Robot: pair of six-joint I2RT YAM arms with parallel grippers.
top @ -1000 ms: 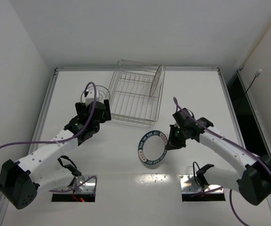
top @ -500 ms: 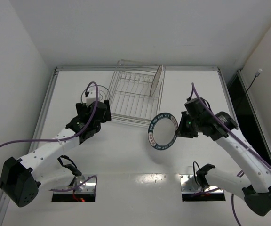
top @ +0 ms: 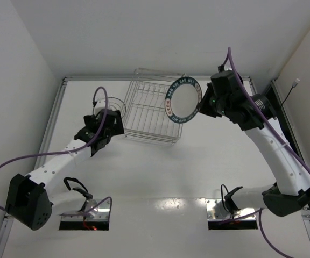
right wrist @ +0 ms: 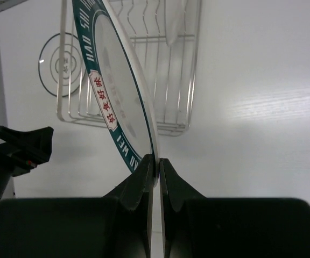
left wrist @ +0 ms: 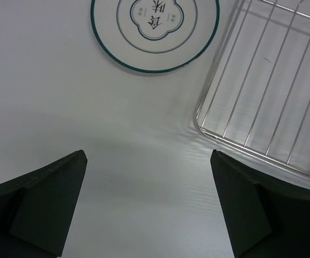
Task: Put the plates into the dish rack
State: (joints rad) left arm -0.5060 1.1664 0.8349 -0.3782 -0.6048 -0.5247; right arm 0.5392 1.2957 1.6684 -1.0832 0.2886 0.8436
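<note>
The right hand [right wrist: 156, 164] is gripping the teal lettered plate [right wrist: 114, 91] by its rim, both fingers pinching the edge with no gap showing between them; the plate is standing out edge-on ahead of the fingers, leaning over to the hand's left and raised clear of the tabletop [right wrist: 252, 107]. In the top view it is hanging over the right-hand part of the wire dish rack [top: 144, 115]; it seems to be touching nothing but the fingers, though the angle makes that hard to confirm. Farther ahead of this hand, past the held plate, a pale plate [right wrist: 177, 19] is standing upright among the rack's prongs; its pattern is too washed out to read.

The left hand [left wrist: 148, 156] is hanging open above the tabletop, its two dark fingers [left wrist: 42, 209] spread wide with only white surface between them. Straight ahead of it, the thin-rimmed plate [left wrist: 155, 27] is lying flat on the tabletop, showing concentric rings and Chinese characters at its centre. Ahead and to this hand's right, a corner of the dish rack is sitting on the tabletop; plate and rack are lying just beside each other but not touching.
</note>
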